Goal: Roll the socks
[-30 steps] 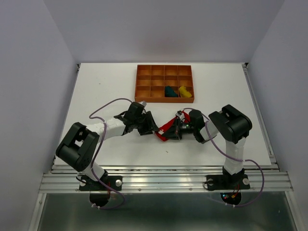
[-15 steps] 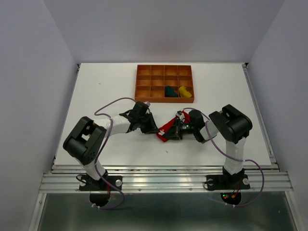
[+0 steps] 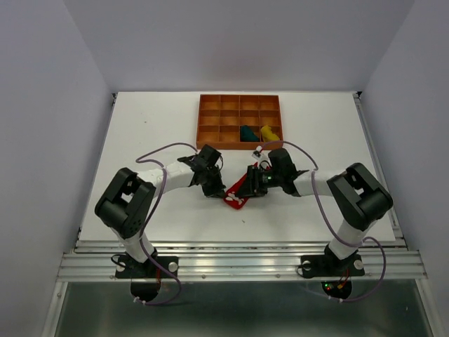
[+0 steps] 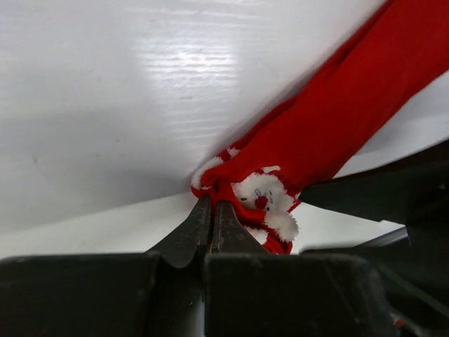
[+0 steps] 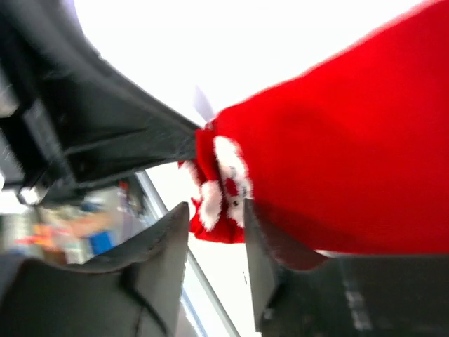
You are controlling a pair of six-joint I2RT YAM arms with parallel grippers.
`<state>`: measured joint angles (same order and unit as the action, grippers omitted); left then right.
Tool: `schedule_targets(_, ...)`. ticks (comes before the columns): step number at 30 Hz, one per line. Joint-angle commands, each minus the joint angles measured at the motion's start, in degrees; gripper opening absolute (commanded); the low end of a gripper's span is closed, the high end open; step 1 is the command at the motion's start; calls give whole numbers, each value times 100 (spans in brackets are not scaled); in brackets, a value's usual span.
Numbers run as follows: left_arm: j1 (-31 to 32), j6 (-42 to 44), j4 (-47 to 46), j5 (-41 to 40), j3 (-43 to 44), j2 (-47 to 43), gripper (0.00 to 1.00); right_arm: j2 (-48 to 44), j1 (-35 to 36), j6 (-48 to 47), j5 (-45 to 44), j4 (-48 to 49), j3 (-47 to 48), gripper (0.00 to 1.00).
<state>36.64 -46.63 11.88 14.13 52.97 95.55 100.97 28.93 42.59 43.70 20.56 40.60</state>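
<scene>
The red sock (image 3: pixel 236 196) is lying stretched out on the table (image 3: pixel 154 126), near its middle, between the two grippers. Its white-trimmed end (image 4: pixel 261 203) is bunching up at the left gripper (image 4: pixel 212 205), whose jaws are pressing together on a fold of that end, with no gap showing between them. From there the rest of the sock is running up and away to the right in the left wrist view, lying along the table.

The right gripper (image 5: pixel 214 235) is sitting just beside the same end, facing the left one. Its jaws are standing partly apart with clear space between them, and they are not clamping anything. The trimmed end is hanging just above that gap, and the body of the sock is lying behind the right-hand finger (image 5: pixel 270 246). The right wrist view is blurring here, so it is unclear whether the cloth is touching that finger or only passing close.

The teal sock (image 3: pixel 248 133) and the yellow sock (image 3: pixel 269 133) are sitting as small bundles in neighbouring compartments of the tray (image 3: pixel 210 123) at the far side of the table, well apart from both grippers.
</scene>
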Motion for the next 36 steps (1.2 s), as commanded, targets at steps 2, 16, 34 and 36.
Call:
schedule_targets(2,27,22,1377,-297,441,218,0,-683,884,-1752,-1019,-1158,475,52)
schedule_targets(16,27,84,2363,-763,1058,412,0,-1624,2150,-3115,-3305,-1536,238,57)
schedule_targets(34,27,-135,2301,-789,882,236,0,-930,3075,-3030,-4809,-1301,686,50)
schedule_targets(36,27,-171,2284,-772,864,219,0,-790,3075,-2706,-4976,-1265,765,43)
